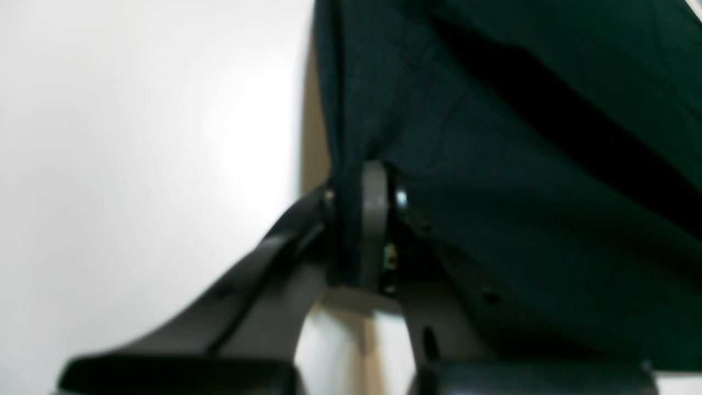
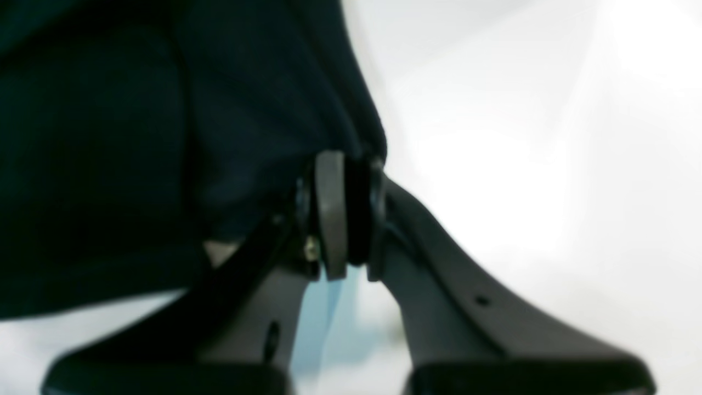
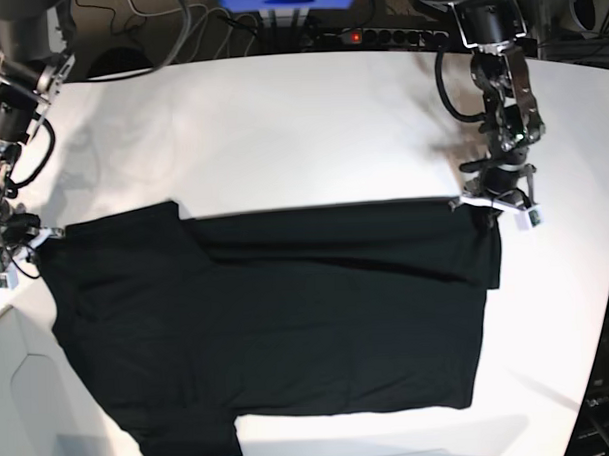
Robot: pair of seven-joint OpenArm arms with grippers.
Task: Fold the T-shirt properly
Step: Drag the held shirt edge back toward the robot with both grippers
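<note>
Base view gives the whole picture: the T-shirt (image 3: 278, 324) lies spread across the near half of the white surface (image 3: 311, 128), mostly flat, one sleeve reaching toward the near-left corner. Its far edge looks doubled over in a narrow band, so my read is that the folding has barely begun: no sleeve is tucked, the body is not halved, and nearly all the work remains.

At the far-left corner of the cloth sits the right gripper (image 3: 23, 238), and at the far-right corner the left gripper (image 3: 496, 203); from up here both are too small to judge.

Right wrist view settles one side: the right gripper (image 2: 345, 214) has its jaws pressed together with dark cloth (image 2: 164, 137) pinched between them, pale surface beyond. Left wrist view does the same for the other: the left gripper (image 1: 362, 225) is clamped on a hem of the shirt (image 1: 493, 192), the fabric hanging taut from the pinch. Neither close-up shows the shirt's overall layout; only the base view does.
</note>
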